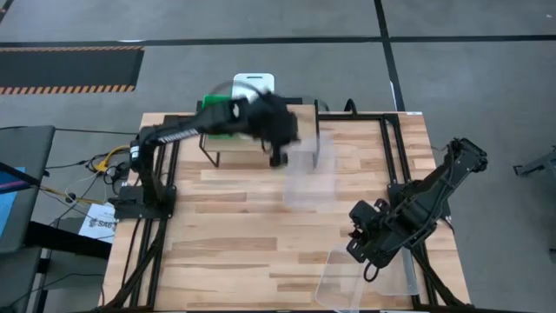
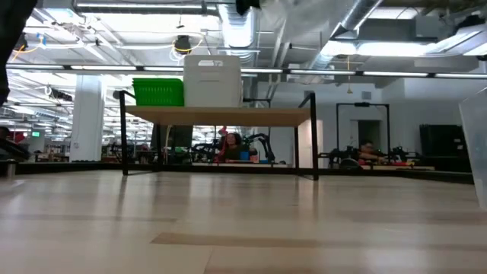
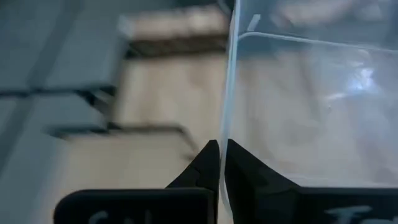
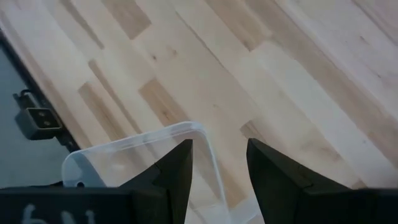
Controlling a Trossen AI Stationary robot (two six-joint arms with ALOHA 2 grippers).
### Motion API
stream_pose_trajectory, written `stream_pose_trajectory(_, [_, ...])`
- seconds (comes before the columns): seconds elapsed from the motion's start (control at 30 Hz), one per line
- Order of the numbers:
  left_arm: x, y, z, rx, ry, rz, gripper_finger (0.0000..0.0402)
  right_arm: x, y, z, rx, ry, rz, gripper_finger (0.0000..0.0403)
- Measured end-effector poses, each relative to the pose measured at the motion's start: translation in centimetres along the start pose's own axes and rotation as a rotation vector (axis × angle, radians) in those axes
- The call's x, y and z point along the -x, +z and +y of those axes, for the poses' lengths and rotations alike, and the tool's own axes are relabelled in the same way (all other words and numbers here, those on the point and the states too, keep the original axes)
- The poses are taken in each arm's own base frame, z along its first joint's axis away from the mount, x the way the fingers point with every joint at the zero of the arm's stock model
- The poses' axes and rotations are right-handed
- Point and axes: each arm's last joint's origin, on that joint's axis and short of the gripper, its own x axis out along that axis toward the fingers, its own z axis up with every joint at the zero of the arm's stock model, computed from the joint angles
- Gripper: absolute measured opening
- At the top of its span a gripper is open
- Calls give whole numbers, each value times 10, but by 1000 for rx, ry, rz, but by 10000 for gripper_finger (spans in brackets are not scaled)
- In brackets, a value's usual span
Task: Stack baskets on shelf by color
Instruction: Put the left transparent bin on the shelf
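My left gripper (image 1: 278, 159) is shut on a clear basket (image 1: 308, 178), held in the air by the right end of the shelf (image 2: 221, 116). A green basket (image 2: 158, 92) and a white basket (image 2: 213, 80) stand side by side on the shelf's board. At the near right, my right gripper (image 1: 360, 252) is open over a second clear basket (image 1: 365, 280). In the right wrist view its fingers (image 4: 180, 168) stand on either side of that basket's rim corner (image 4: 202, 134); no touch shows. My left gripper pinches the clear basket's thin wall at its rim (image 3: 225, 124) between its two fingers (image 3: 205, 165). The fingers slant down from the table's left. The basket (image 3: 311, 106) is lifted clear of the table and spreads out to one side of the fingers.
The shelf stands at the table's far middle on thin black legs (image 2: 123, 137). Open wooden tabletop (image 1: 234, 226) lies between the two arms. A black metal frame (image 1: 391, 148) runs along the table's right part. People and equipment show in the room behind.
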Motion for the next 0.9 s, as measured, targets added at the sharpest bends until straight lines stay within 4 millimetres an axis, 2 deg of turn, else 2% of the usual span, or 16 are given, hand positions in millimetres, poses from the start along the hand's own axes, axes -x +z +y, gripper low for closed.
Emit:
stream_pose_trajectory(0.13, [29, 15, 44, -17, 187, -119, 0, -2, 5, -6, -2, -56, 3, 175])
stream_pose_trajectory(0.27, [47, 13, 89, 15, 330, -180, 0, -2, 10, -15, 12, -125, -20, 175])
stream_pose_trajectory(0.5, [38, -18, 151, 25, 363, -99, 0, 3, 22, -30, -61, -195, -46, 175])
stream_pose_trajectory(0.67, [28, -34, 177, 5, 357, -67, 0, -2, 33, -30, -119, -180, -54, 175])
stream_pose_trajectory(0.9, [26, -42, 182, -74, 318, -12, 0, -8, 49, -27, -201, -122, -82, 175])
